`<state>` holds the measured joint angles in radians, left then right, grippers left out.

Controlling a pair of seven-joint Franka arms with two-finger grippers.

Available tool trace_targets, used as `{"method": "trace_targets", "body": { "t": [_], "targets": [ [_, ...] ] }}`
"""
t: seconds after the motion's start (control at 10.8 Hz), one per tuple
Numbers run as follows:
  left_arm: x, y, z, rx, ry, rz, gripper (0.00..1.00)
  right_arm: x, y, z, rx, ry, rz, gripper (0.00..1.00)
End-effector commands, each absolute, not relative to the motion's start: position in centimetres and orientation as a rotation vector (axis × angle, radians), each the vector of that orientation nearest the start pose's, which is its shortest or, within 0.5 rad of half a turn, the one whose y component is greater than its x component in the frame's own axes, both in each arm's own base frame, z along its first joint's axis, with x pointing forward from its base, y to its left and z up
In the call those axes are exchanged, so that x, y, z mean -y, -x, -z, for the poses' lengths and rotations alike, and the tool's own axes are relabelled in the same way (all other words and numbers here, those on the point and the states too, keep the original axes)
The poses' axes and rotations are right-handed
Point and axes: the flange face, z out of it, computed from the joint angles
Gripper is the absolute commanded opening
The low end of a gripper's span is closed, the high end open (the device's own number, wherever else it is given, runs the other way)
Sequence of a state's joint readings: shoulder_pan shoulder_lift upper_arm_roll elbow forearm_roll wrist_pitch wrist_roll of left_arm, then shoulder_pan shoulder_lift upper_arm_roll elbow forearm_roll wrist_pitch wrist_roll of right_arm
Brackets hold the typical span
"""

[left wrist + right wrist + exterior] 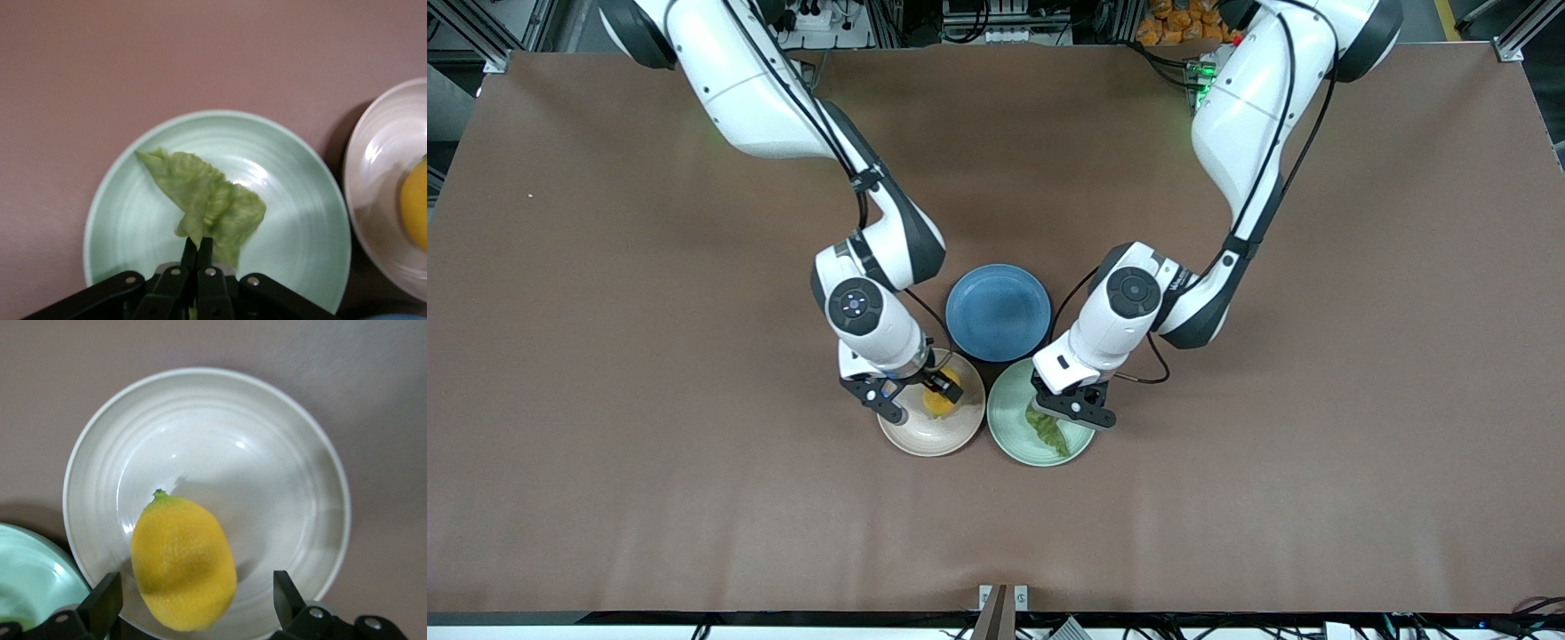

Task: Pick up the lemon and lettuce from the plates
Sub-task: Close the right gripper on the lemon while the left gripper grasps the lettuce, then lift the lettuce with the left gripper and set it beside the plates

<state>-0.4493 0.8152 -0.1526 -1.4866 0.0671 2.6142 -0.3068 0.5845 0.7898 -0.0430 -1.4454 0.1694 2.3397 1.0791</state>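
Note:
The lemon (941, 402) lies in the beige-pink plate (929, 444). My right gripper (919, 396) is low over that plate, open, with the lemon (183, 563) between its fingers and apart from both; the plate (267, 487) shows around it. The lettuce (1051, 432) lies in the mint green plate (1007, 427). My left gripper (1072, 413) is down in that plate, shut on one end of the lettuce (207, 197); its fingertips (198, 250) pinch the leaf over the green plate (287, 200). The leaf's pointed tail stretches away from the fingers.
A blue plate (998, 311) sits farther from the front camera, touching distance from both plates, between the two arms. The beige plate (380, 180) with the lemon (417, 203) shows in the left wrist view. Brown table surface (694, 489) lies all around.

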Motion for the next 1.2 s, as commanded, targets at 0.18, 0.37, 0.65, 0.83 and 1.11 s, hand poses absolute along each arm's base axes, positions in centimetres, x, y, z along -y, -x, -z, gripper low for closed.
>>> {"method": "trace_targets", "body": {
  "t": [0.18, 0.37, 0.65, 0.83, 1.11],
  "targets": [
    [32.7, -65.3, -36.1, -0.209, 3.304, 0.384, 0.00, -40.0, -63.4, -20.4, -0.963, 2.819, 0.031, 1.00],
    [29.4, -66.2, -38.1, -0.134, 3.295, 0.349, 0.00, -40.3, -63.0, -19.7, -0.945, 2.836, 0.030, 1.00],
    [19.9, -68.9, -37.2, -0.126, 3.253, 0.286, 0.00, -40.4, -62.8, -19.3, -0.945, 2.842, 0.025, 0.72],
    [13.2, -69.3, -35.4, -0.247, 3.224, 0.172, 0.00, -40.5, -62.7, -18.9, -0.943, 2.847, 0.022, 0.53],
    [8.2, -68.7, -32.5, -0.233, 3.216, 0.020, 0.02, -40.5, -62.7, -18.5, -0.941, 2.852, 0.021, 0.40]
  ]
}}
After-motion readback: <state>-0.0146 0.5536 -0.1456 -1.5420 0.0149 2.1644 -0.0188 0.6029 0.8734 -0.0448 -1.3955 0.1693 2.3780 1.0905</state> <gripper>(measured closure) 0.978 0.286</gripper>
